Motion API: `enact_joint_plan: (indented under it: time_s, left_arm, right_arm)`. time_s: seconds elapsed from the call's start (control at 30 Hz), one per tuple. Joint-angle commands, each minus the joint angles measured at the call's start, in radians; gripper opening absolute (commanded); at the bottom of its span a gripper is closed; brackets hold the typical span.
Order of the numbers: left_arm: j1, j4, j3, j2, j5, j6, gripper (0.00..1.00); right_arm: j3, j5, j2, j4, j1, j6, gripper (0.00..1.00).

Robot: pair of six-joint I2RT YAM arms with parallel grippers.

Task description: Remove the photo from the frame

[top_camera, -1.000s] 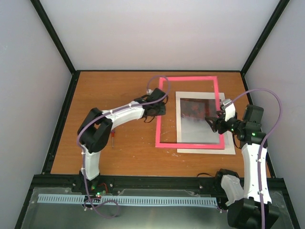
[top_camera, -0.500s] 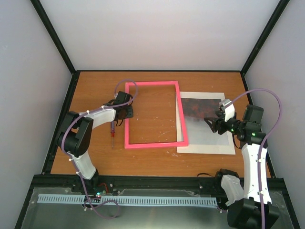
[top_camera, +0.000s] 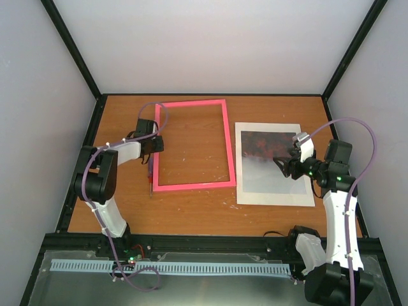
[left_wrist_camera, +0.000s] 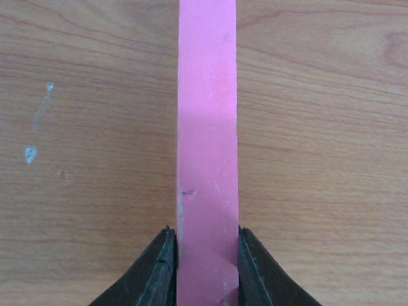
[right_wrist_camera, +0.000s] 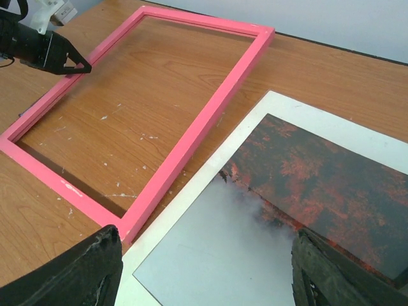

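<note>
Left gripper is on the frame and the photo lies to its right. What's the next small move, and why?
Probably open the left gripper and let go of the frame. It pinches the frame's left rail, the frame looks flat on the table, and the photo lies fully uncovered beside it, so more dragging seems unnecessary.

The place is a robotics lab test cell, not a home or a shop. A wooden table (top_camera: pixel 191 217) is boxed in by plain pale wall panels (top_camera: pixel 217 44) set between black metal posts (top_camera: pixel 70 48). Two white-and-black robot arms, the left arm (top_camera: pixel 95 182) and the right arm (top_camera: pixel 338 223), are bolted at the table's near edge and trail purple cables (top_camera: pixel 372 145). In front of them lie a slotted grey cable duct (top_camera: pixel 172 268) and a bare metal plate (top_camera: pixel 255 290). A small green indicator light (top_camera: pixel 132 259) glows on the hardware.
</note>
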Motion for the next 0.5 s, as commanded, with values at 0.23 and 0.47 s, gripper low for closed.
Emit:
enact_joint_plan:
  time_s: [0.23,0.47]
  left_arm:
    - [0.096,0.046,0.095,0.088,0.066,0.054,0.02]
    - [0.112,0.02,0.109,0.111,0.076,0.058,0.19]
  right_arm:
    - [0.0,-0.014,0.014,-0.004,0.002,-0.015,0.71]
    - [-0.003,-0.015,0.019,-0.003,0.002,-0.016,0.71]
